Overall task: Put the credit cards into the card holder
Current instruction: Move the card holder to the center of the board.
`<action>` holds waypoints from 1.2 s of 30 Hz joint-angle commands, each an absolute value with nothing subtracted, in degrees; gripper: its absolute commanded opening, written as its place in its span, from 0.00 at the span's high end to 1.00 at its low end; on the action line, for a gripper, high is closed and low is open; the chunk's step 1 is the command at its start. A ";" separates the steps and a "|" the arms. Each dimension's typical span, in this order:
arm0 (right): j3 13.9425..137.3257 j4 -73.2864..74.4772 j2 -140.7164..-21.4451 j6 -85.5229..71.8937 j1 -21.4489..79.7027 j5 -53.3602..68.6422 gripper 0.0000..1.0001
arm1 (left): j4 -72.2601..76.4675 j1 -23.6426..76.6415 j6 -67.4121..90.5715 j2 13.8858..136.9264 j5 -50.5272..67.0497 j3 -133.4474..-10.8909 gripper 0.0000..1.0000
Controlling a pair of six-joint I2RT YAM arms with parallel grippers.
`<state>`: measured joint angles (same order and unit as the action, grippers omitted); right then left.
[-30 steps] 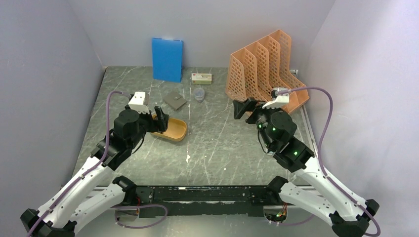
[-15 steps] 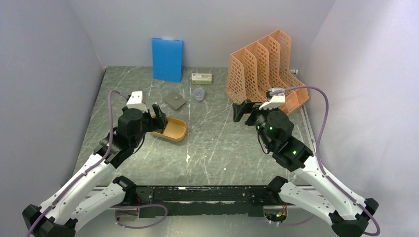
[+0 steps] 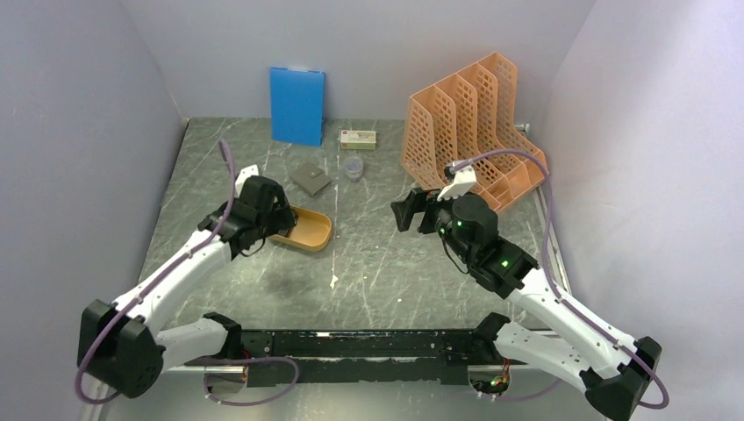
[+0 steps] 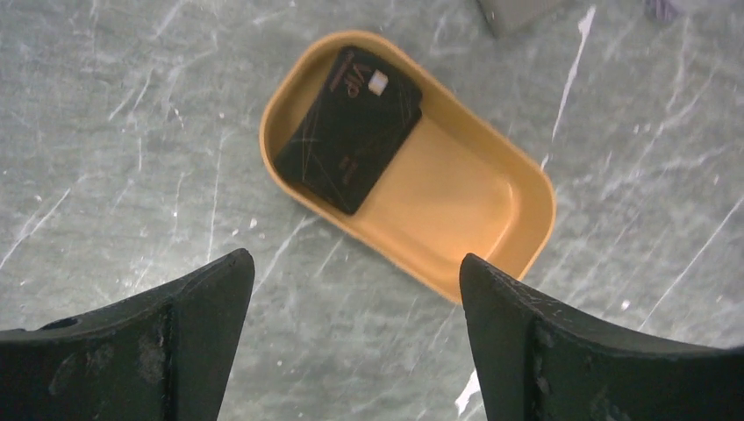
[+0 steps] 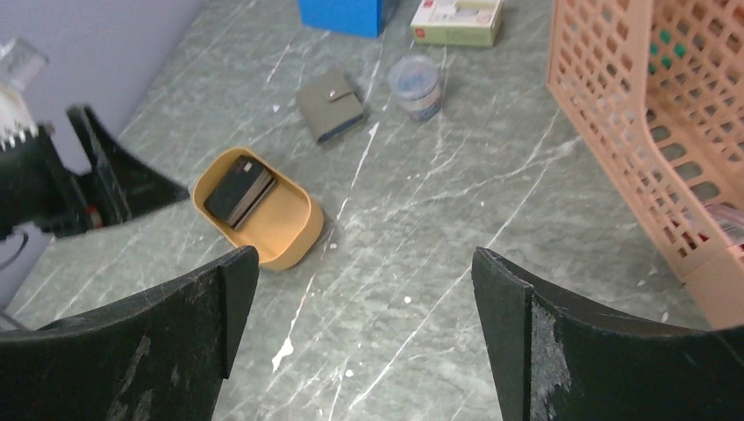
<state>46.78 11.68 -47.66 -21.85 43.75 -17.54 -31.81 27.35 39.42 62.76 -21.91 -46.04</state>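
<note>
Two grippers, both with jaws spread wide, nothing held. Left gripper (image 4: 353, 267) hovers over orange oval plastic tray (image 4: 537, 189). Thin black credit cards (image 4: 349, 127), stacked, lie in tray's end at 11 o'clock in wrist view. Flat grey-brown card holder (image 3: 311, 179) lies closed on grey marbled table (image 3: 377, 254), 12 o'clock of tray, apart. Right gripper (image 5: 364, 263) hangs at 3 o'clock of tray. Step, by my guess: reach for first card. Next move calls for descent, narrower jaws, edge pinch on top card.

Credit cards (image 4: 348, 130) lie in orange tray (image 4: 456, 202) — fingers (image 4: 132, 351) apart.
</note>
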 commanded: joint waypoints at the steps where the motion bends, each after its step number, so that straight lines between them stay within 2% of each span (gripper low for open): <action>1: 45.26 11.07 -48.07 -23.99 44.03 -14.07 0.05 | -26.87 21.61 40.79 68.54 -14.13 -53.29 0.10; 11: 44.22 10.94 -49.01 -24.11 43.98 -13.83 0.05 | -15.07 17.45 41.46 92.70 -7.19 -69.80 0.13; 18: 44.83 11.68 -49.37 -22.91 43.99 -14.04 0.05 | -16.23 16.38 38.99 109.74 -8.69 -82.13 0.13; 28: 46.36 11.36 -50.71 -21.77 43.98 -14.28 0.05 | -22.73 16.27 39.73 122.00 -14.18 -94.87 0.06; 36: 46.06 11.52 -50.41 -21.09 43.99 -15.03 0.05 | -27.18 16.41 40.45 126.12 -17.10 -96.96 0.05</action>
